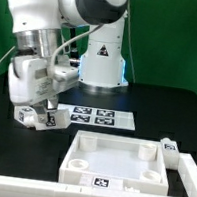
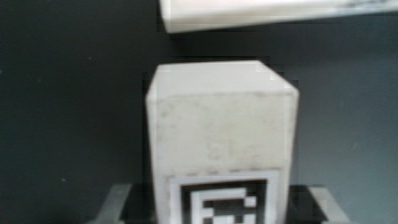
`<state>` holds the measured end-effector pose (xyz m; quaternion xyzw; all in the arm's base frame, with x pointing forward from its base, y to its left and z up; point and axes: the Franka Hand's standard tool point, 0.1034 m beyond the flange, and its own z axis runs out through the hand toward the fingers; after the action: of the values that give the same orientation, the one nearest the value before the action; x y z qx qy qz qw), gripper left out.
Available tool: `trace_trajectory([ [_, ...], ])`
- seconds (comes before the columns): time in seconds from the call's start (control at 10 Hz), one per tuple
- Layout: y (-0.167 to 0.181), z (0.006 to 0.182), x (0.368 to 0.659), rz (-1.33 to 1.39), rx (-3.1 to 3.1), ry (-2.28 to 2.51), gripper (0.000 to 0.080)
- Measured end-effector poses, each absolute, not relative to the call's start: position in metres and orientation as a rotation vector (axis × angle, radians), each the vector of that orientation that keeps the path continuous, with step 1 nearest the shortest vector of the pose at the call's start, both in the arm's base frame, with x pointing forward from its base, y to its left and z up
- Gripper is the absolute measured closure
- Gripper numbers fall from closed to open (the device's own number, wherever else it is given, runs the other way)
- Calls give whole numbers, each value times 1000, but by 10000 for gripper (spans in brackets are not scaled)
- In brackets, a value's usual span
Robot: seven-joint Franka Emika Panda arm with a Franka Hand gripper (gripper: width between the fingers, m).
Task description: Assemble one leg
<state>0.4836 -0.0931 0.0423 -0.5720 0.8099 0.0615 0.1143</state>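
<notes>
You see the leg (image 2: 222,115) as white plastic, matt and slightly grainy. In the exterior view, the panel (image 1: 77,152) at lower middle looks like smooth white plastic, the table (image 1: 160,113) is matt black, and the arm's shell (image 1: 37,13) at upper left is glossy.

In the wrist view the leg (image 2: 221,120) is showing up blurred, its tag (image 2: 221,204) running off the picture's edge, and in the exterior view the gripper (image 1: 38,115) is clamping the leg.
</notes>
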Motion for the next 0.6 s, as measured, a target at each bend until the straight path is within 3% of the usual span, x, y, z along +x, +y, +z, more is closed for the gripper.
trace_trajectory([
  [0.6,-97,31,469,357,-1259,2644,518],
])
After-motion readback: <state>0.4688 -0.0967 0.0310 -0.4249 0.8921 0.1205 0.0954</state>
